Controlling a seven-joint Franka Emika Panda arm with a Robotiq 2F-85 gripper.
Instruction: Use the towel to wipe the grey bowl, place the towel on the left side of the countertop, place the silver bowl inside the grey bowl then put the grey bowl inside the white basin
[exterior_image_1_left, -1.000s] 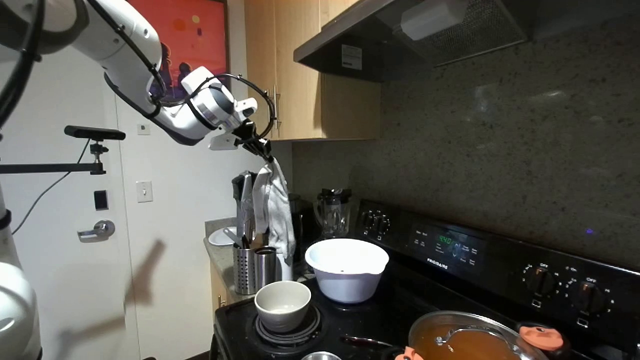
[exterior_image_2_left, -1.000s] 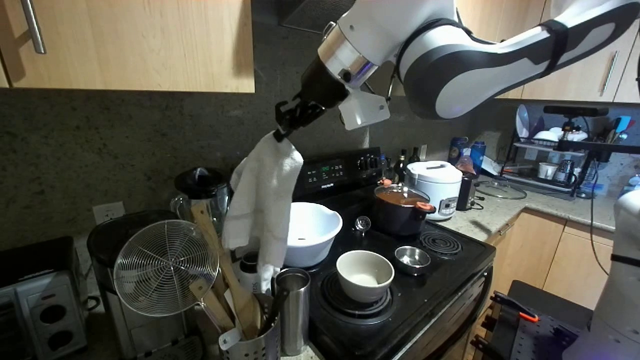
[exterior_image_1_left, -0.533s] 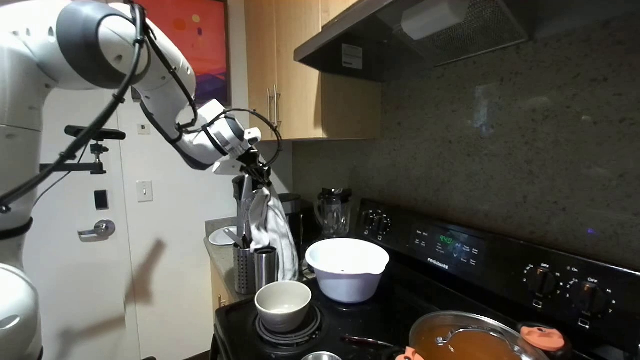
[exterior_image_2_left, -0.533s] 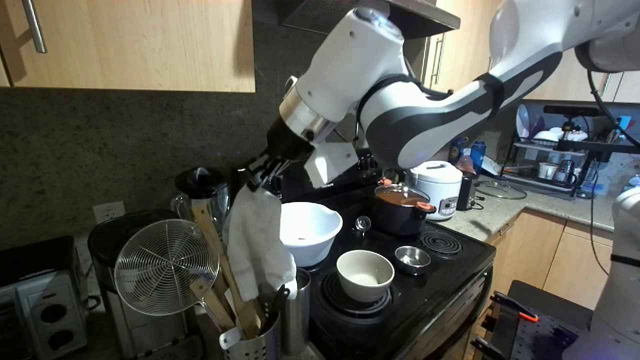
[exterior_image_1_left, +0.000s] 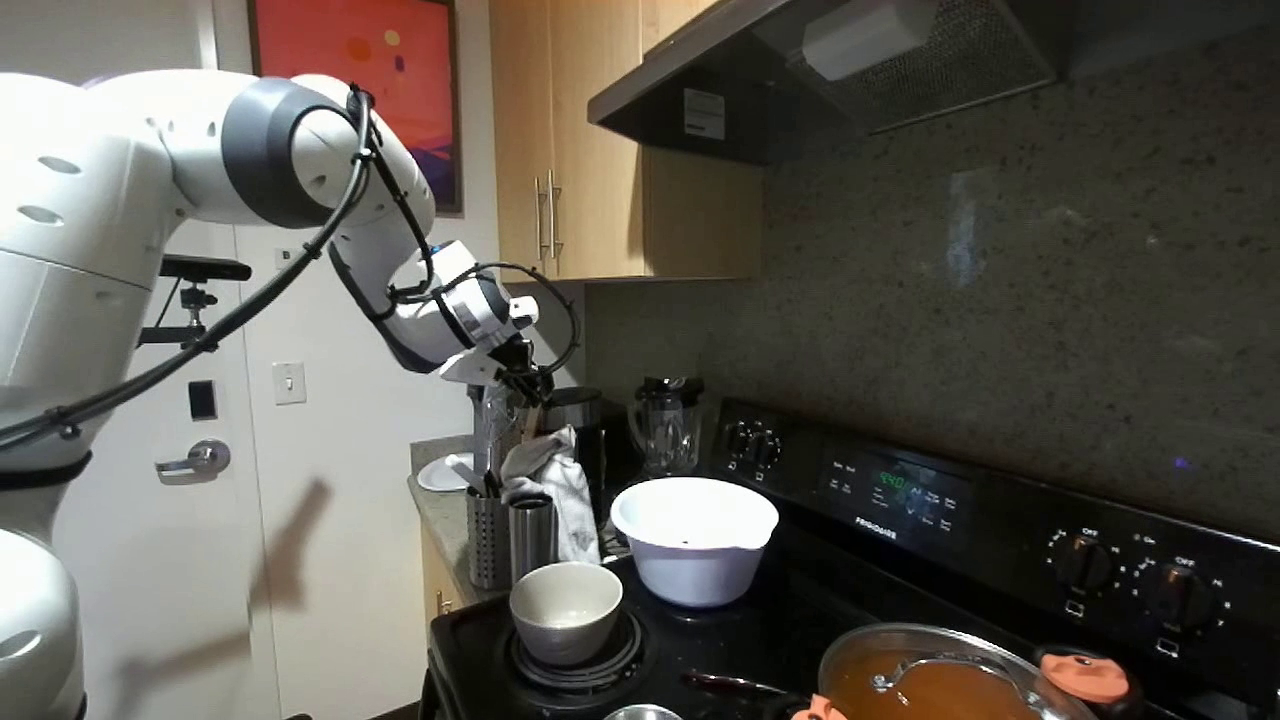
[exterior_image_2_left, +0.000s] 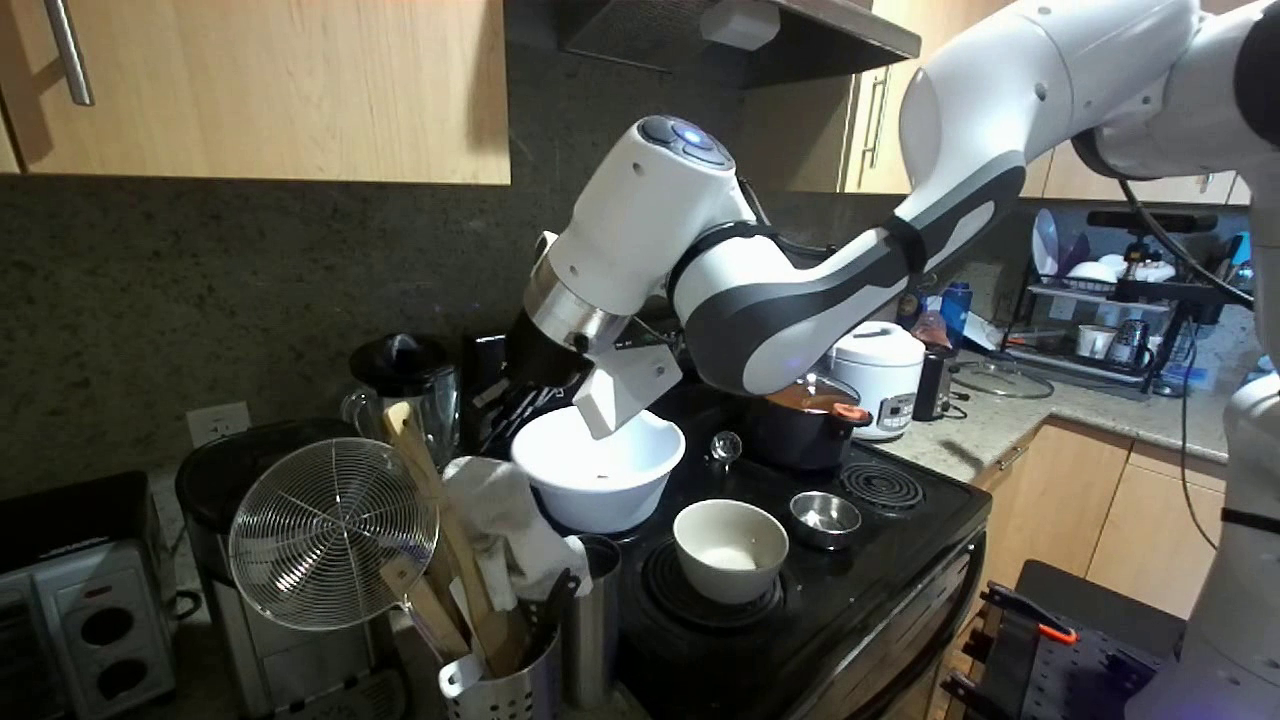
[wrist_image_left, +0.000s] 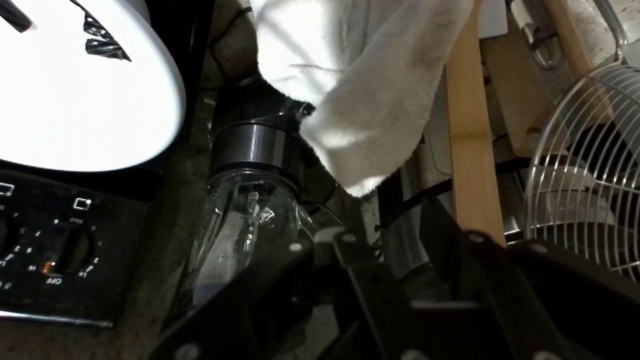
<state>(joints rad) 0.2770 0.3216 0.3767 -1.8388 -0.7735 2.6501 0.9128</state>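
Over the counter beside the stove, the gripper is held above the towel, tilted downward. Its fingers are spread, a gap being shown between the tips in the wrist view, and the towel is seen apart from them. The towel is bunched at the top and draped among the things by the stove: partly behind a steel cylinder in an exterior view, and against or just beside a wooden utensil; which of the two cannot be told. What it is propped on is hidden. Utensils are stood in a perforated holder, and a round wire strainer is seen beside them.

On the stove, the grey bowl is set upright on a coil burner. The silver bowl is placed near it, apart, on the cooktop. The white basin is set farther back, partly covered by the arm in an exterior view. A lidded pot is stood beyond the silver bowl, and a white rice cooker is seen just behind it.
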